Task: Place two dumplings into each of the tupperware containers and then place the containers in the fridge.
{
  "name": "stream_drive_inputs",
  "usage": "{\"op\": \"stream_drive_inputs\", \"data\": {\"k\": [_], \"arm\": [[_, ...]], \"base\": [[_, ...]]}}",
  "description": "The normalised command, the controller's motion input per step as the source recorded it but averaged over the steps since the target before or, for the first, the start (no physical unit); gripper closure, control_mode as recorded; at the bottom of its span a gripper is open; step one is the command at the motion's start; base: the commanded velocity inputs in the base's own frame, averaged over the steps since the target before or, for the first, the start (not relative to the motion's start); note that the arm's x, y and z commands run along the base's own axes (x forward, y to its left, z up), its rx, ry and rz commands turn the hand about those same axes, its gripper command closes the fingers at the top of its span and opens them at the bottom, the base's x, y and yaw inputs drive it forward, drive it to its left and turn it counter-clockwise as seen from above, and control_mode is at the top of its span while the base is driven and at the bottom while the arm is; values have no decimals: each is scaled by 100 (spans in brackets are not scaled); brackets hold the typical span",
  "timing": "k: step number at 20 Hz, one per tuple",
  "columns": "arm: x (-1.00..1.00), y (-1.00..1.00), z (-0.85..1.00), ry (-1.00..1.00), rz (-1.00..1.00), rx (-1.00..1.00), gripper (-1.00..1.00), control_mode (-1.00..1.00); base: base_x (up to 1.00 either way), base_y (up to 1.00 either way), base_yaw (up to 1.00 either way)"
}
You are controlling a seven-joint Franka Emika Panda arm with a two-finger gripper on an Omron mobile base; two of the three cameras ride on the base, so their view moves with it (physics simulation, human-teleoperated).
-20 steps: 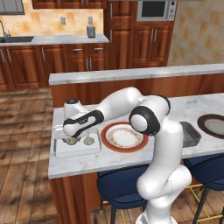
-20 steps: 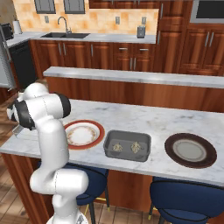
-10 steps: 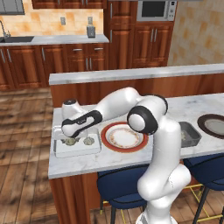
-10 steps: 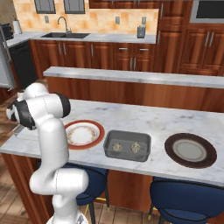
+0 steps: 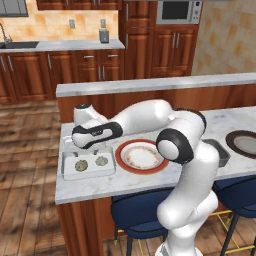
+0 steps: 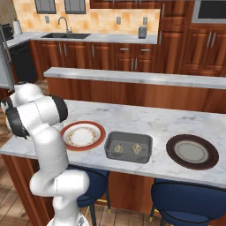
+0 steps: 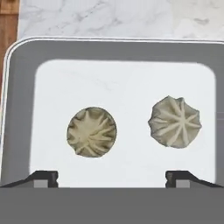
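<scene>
From the left base view, the white arm reaches out leftward over the grey-veined marble desk (image 5: 100, 187), and its dark-banded claw (image 5: 90, 150) hangs just above the shallow white rectangular tupperware container (image 5: 67, 170) at the desk's left end; two small lumpy beige dumplings lie side by side in that tray, one to the left (image 5: 81, 164) and one to the right (image 5: 101, 161), apart from each other. Just beside the tray on its right sits the round red-rimmed plate (image 5: 142, 156), and past the robot's body a corner of the dark grey tray (image 5: 220, 152) and part of the dark brown-rimmed plate (image 5: 243, 143) show on the same desk. From the right base view, the dark grey rectangular tupperware container (image 6: 129, 147) lies between the red-rimmed plate and the brown-rimmed plate, and it holds another two pale dumplings, left (image 6: 118, 148) and right (image 6: 137, 149), not touching. In the hand view, the camera looks straight down into the white tray, where both dumplings rest on its floor; the two dark fingertips (image 7: 41, 178) stand far apart at the bottom edge, the claw spread wide and holding nothing.
</scene>
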Motion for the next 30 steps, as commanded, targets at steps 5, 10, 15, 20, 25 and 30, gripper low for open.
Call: {"op": "stream_drive_inputs", "data": {"k": [5, 10, 15, 20, 25, 30], "arm": [[-61, -100, 35, -1, -4, 0, -100, -100], [-52, -100, 20, 0, -4, 0, -100, -100], [-11, -100, 29, 1, -3, 0, -100, -100], [0, -98, 34, 8, -3, 0, -100, -100], [0, -86, 25, 13, -6, 0, -100, -100], [0, -67, 3, 11, -7, 0, -100, -100]], "base": [[0, 0, 0], [0, 0, 0], [0, 0, 0], [0, 0, 0], [0, 0, 0], [0, 0, 0]]}}
